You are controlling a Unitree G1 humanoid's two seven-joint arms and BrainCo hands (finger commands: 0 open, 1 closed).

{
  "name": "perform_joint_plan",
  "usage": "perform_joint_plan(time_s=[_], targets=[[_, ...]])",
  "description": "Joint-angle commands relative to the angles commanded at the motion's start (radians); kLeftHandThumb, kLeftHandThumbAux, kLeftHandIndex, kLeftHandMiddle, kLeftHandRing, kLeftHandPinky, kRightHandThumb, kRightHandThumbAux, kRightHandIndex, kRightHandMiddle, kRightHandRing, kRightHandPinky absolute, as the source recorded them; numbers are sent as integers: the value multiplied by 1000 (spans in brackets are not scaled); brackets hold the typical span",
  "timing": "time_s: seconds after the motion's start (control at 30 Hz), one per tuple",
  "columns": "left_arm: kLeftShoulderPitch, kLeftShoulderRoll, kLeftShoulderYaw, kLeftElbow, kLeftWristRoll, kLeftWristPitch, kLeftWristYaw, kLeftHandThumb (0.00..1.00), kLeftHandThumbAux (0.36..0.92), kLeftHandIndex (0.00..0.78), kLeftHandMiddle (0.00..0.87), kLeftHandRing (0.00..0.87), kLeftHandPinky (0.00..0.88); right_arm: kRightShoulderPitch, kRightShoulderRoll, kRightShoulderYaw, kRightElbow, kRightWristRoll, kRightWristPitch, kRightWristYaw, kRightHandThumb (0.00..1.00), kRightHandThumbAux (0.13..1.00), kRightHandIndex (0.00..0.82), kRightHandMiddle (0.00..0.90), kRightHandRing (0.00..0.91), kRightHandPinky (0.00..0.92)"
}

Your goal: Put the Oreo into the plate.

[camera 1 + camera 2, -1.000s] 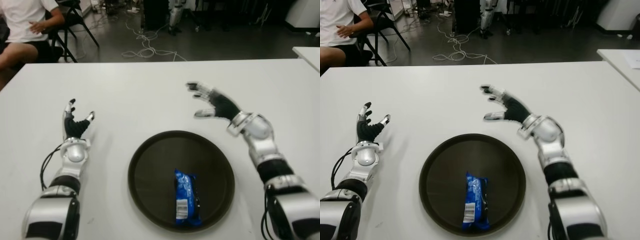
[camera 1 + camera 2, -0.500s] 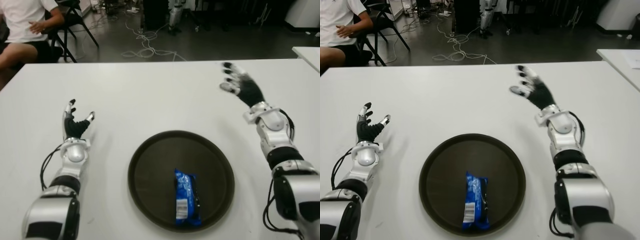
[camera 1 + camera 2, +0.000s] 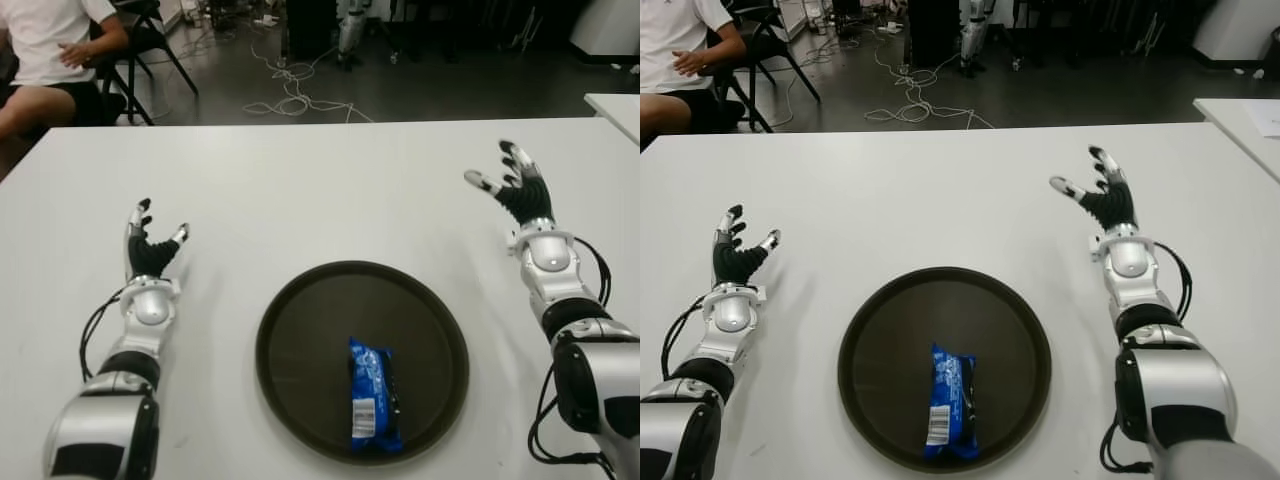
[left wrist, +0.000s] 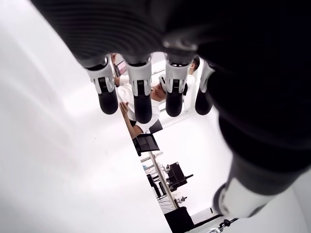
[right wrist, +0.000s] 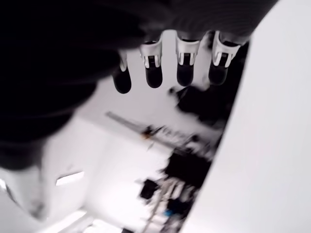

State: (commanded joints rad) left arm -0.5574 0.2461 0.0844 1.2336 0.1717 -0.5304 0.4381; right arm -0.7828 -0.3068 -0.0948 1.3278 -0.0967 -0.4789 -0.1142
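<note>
- Two robot hands show over the white surface [image 3: 320, 190], and neither one holds anything.
- The left hand [image 3: 148, 248] is near the left edge of the surface, well apart from the plate. Its fingers [image 4: 141, 94] are spread loose and empty. It has not moved in the last second.
- A person [image 3: 50, 50] sits on a chair past the far left corner of the surface, away from the work.
- The dark round plate [image 3: 290, 330] sits close to the near edge, about in the middle between the two arms.
- The Oreo [image 3: 372, 395], a blue pack, lies flat inside the plate, in the part nearest the robot and a little toward the right. It has stayed in the same spot.
- The right hand [image 3: 515, 185] is now near the right edge of the surface, well apart from the plate. Its fingers [image 5: 184, 65] are let go and spread, with nothing in them.
- A second ago this hand was just past the far rim of the plate. Since then it has swung out to the right and turned its fingers up.
- To me this means the job looks done: the Oreo is in the plate, and the right hand seems to be going back to a resting place like the left one.
</note>
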Motion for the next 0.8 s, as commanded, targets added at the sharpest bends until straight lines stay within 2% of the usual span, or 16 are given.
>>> perform_joint_plan(time_s=[0.2,0.47,0.8], targets=[[4,1,4,-4,-6,-9,-9,0,776,62,103,82,65,3,4,-11,-2,2,28,-8,0,676,51,10,0,0],[8,5,6,-6,-6,-14,-20,0,775,65,103,81,59,15,25,-25,0,7,53,-24,0,682,73,29,2,0],[4,10,5,-4,-4,-13,-30,0,772,69,95,78,69,8,25,-19,2,-18,89,-25,0,620,73,15,0,0]])
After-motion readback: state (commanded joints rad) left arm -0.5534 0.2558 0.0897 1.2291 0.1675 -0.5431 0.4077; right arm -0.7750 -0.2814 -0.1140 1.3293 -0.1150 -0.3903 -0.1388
